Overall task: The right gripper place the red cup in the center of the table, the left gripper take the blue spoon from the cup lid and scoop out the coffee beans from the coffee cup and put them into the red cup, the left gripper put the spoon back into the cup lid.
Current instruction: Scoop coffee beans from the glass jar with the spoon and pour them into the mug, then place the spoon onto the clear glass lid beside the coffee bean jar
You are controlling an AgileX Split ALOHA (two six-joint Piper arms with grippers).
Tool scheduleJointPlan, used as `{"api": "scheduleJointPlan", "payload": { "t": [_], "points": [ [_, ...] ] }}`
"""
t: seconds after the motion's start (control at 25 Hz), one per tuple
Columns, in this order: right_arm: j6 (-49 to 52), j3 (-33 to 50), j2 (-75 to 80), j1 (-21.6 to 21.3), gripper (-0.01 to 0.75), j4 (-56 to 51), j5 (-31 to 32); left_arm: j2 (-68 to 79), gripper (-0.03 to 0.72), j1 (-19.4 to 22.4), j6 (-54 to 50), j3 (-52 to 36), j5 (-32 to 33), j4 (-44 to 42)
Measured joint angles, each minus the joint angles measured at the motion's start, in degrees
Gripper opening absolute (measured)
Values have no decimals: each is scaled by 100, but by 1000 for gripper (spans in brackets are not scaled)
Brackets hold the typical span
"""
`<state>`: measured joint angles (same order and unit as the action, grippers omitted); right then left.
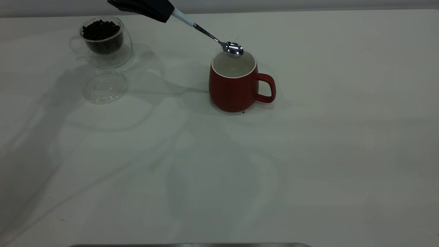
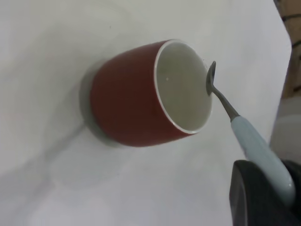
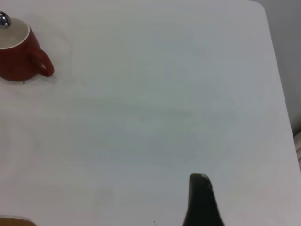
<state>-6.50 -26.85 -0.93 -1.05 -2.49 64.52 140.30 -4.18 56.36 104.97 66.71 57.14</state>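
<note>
My left gripper (image 1: 161, 12) is at the back of the table (image 1: 308, 154), shut on the pale blue handle of the blue spoon (image 1: 205, 32). The spoon's shiny bowl hangs just over the far rim of the red cup (image 1: 233, 91), which stands upright near the middle with its handle to the right. In the left wrist view the spoon (image 2: 249, 136) is tipped on edge at the cup's rim (image 2: 127, 103); the white inside shows no beans. The coffee cup (image 1: 115, 55) holds coffee beans (image 1: 100, 30) at the back left. The cup lid (image 1: 104, 85) lies empty in front of it.
The right wrist view shows the red cup (image 3: 16, 61) far off and one dark finger (image 3: 200, 193) of my right gripper over bare table near the table's edge. The right arm is out of the exterior view.
</note>
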Motion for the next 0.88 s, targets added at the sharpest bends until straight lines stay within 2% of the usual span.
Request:
{"api": "scheduleJointPlan", "payload": {
  "t": [0.24,0.44,0.64,0.88],
  "points": [
    [0,0,0,0,546,0,0,-7,126,498,-1338,0,0,13],
    [0,0,0,0,546,0,0,-191,126,1060,-1667,0,0,-37],
    [0,0,0,0,546,0,0,-488,126,1384,-1870,-31,0,-464],
    [0,0,0,0,546,0,0,-966,126,1788,-1395,-1219,0,-228]
  ]
}}
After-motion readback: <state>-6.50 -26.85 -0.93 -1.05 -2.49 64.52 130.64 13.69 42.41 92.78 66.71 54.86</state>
